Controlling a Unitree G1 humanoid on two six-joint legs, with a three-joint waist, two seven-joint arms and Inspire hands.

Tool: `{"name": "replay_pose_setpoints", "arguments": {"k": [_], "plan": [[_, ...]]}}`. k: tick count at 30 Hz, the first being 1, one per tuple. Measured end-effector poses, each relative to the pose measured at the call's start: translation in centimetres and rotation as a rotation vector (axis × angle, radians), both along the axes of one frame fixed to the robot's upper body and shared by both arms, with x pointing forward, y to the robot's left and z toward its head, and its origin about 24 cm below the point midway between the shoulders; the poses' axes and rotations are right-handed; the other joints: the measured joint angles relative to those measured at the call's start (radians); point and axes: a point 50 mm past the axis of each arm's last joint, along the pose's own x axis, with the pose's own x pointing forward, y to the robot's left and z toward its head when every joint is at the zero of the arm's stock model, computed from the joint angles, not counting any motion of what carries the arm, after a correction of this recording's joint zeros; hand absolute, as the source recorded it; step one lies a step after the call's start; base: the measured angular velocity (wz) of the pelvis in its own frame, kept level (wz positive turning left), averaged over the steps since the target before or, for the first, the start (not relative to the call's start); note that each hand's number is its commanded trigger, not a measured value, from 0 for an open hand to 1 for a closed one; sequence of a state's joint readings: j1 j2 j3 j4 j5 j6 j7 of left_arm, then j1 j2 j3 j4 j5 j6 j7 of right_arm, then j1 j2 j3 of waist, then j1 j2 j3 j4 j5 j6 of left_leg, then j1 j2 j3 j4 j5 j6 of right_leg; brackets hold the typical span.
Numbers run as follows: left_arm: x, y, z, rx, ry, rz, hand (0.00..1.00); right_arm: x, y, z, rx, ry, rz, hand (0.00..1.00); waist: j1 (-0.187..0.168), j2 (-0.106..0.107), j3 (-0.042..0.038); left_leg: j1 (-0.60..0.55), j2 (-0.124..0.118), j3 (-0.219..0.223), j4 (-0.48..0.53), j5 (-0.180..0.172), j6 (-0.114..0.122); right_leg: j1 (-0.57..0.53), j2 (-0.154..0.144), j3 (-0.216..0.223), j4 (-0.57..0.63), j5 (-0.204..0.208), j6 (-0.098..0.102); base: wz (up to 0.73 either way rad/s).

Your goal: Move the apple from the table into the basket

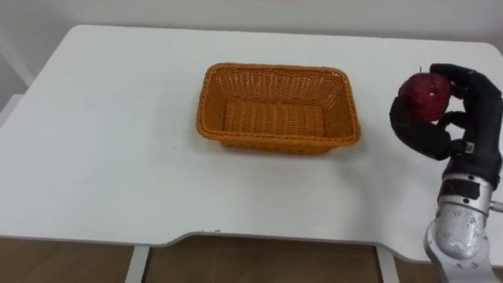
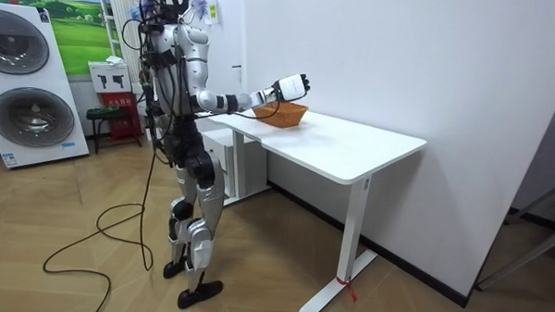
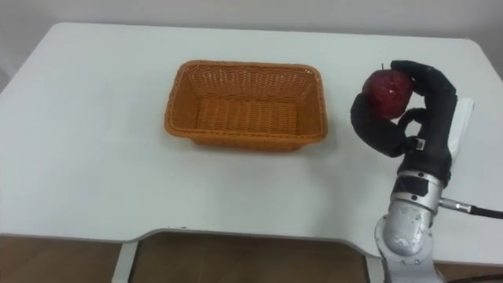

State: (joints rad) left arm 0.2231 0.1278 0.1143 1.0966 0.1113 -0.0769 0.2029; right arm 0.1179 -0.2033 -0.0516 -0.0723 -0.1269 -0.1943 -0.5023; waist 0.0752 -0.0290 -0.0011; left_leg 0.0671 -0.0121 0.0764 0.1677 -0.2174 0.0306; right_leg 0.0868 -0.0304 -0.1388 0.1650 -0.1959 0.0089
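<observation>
Right of frame, the right hand (image 1: 440, 118) — fingers curled around the apple (image 1: 425, 94) — should carry it left, centre it over the empty basket (image 1: 277, 108), then release.

The wicker basket (image 1: 277, 143) stands mid-table on the white table (image 1: 102, 165); its raised walls are the one obstacle, and its top is open. Bare tabletop lies left, near and right of it, reaching the right hand (image 1: 462, 119), which is curled round the apple (image 1: 425, 94).
</observation>
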Motion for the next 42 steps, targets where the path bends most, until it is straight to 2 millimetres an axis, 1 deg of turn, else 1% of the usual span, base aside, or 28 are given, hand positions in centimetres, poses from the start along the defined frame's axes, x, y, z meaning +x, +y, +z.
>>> {"name": "replay_pose_setpoints", "arguments": {"k": [1, 6, 13, 15, 18, 19, 20, 21, 24, 32, 36, 39, 42], "plan": [[0.0, 0.0, 0.0, 0.000, 0.000, 0.000, 0.00, 0.0, 0.4, 0.2, -0.003, -0.009, 0.018, 1.00, 0.006, -0.001, 0.0009, -0.001, 0.000, 0.002, 0.000, 0.000, 0.000, -0.001, 0.000, 0.002, 0.000, 0.000, 0.000, -0.05], [0.0, 0.0, 0.0, -0.001, 0.003, -0.001, 0.00, 0.3, 2.3, 0.5, -0.034, 0.001, 0.124, 1.00, 0.010, -0.011, 0.0060, -0.007, 0.001, 0.003, 0.002, 0.000, 0.000, -0.006, 0.000, 0.001, 0.002, 0.000, 0.000, 0.00], [0.3, -0.3, -0.1, -0.007, 0.004, -0.020, 0.00, 0.5, 4.4, 0.0, -0.044, 0.061, 0.266, 1.00, 0.016, -0.019, 0.0001, -0.007, 0.000, 0.002, 0.004, 0.000, 0.000, -0.004, 0.000, 0.001, 0.003, 0.000, 0.000, 0.00], [0.3, -0.3, -0.1, -0.007, 0.010, -0.019, 0.00, 0.5, 4.8, -0.3, -0.045, 0.083, 0.290, 1.00, 0.017, -0.020, -0.0007, -0.007, 0.000, 0.002, 0.005, 0.000, 0.000, -0.003, 0.000, 0.001, 0.003, 0.000, 0.000, 0.00], [0.4, -0.3, -0.1, -0.008, 0.014, -0.018, 0.00, 0.5, 5.3, -0.5, -0.045, 0.104, 0.322, 1.00, 0.016, -0.018, 0.0004, -0.007, 0.000, 0.001, 0.005, 0.000, 0.000, -0.003, 0.000, 0.001, 0.003, 0.000, 0.000, 0.00], [0.4, -0.3, -0.1, -0.008, 0.016, -0.018, 0.00, 0.5, 5.5, -0.6, -0.046, 0.111, 0.336, 0.62, 0.016, -0.017, 0.0013, -0.007, 0.000, 0.001, 0.005, 0.000, 0.000, -0.003, 0.000, 0.001, 0.003, 0.000, 0.000, 0.00], [0.4, -0.4, -0.1, -0.008, 0.016, -0.019, 0.00, 0.6, 5.5, -0.6, -0.048, 0.115, 0.340, 0.17, 0.017, -0.016, 0.0019, -0.007, 0.000, 0.001, 0.005, 0.000, 0.000, -0.002, 0.000, 0.001, 0.003, 0.000, 0.000, 0.00], [0.4, -0.5, -0.2, -0.008, 0.020, -0.033, 0.00, 0.6, 5.5, -0.6, -0.048, 0.120, 0.345, 0.00, 0.017, -0.014, 0.0033, -0.007, 0.000, 0.001, 0.005, 0.000, 0.000, -0.002, 0.000, 0.001, 0.003, 0.000, 0.000, 0.00], [0.4, -0.8, -0.2, -0.014, 0.025, -0.054, 0.00, 0.6, 5.6, -0.7, -0.049, 0.125, 0.354, 0.00, 0.017, -0.009, 0.0064, -0.009, 0.000, 0.001, 0.005, 0.000, 0.000, -0.003, 0.000, 0.000, 0.003, 0.000, 0.000, 0.00], [0.3, -0.8, -0.2, -0.015, 0.030, -0.053, 0.00, 0.5, 6.1, -0.8, -0.047, 0.129, 0.373, 0.00, 0.017, -0.010, 0.0058, -0.016, 0.000, 0.000, 0.012, 0.000, 0.000, -0.007, -0.001, -0.001, 0.003, 0.000, 0.000, 0.00], [0.3, -0.8, -0.3, -0.015, 0.035, -0.052, 0.00, 0.5, 6.4, -0.9, -0.047, 0.135, 0.393, 0.00, 0.017, -0.010, 0.0040, -0.020, 0.000, -0.004, 0.016, 0.000, 0.000, -0.007, -0.001, -0.003, 0.003, 0.000, 0.000, 0.00], [0.2, -0.8, -0.3, -0.015, 0.037, -0.052, 0.00, 0.5, 6.6, -0.9, -0.047, 0.140, 0.407, 0.00, 0.017, -0.009, -0.0005, -0.020, 0.000, -0.005, 0.018, 0.000, 0.000, -0.006, -0.001, -0.004, 0.003, 0.000, 0.000, 0.00], [0.2, -0.8, -0.3, -0.015, 0.037, -0.052, 0.00, 0.5, 6.6, -0.9, -0.048, 0.140, 0.409, 0.00, 0.016, -0.009, -0.0021, -0.020, -0.001, -0.007, 0.020, 0.000, 0.000, -0.004, -0.001, -0.003, 0.004, 0.000, 0.000, 0.00]]}}
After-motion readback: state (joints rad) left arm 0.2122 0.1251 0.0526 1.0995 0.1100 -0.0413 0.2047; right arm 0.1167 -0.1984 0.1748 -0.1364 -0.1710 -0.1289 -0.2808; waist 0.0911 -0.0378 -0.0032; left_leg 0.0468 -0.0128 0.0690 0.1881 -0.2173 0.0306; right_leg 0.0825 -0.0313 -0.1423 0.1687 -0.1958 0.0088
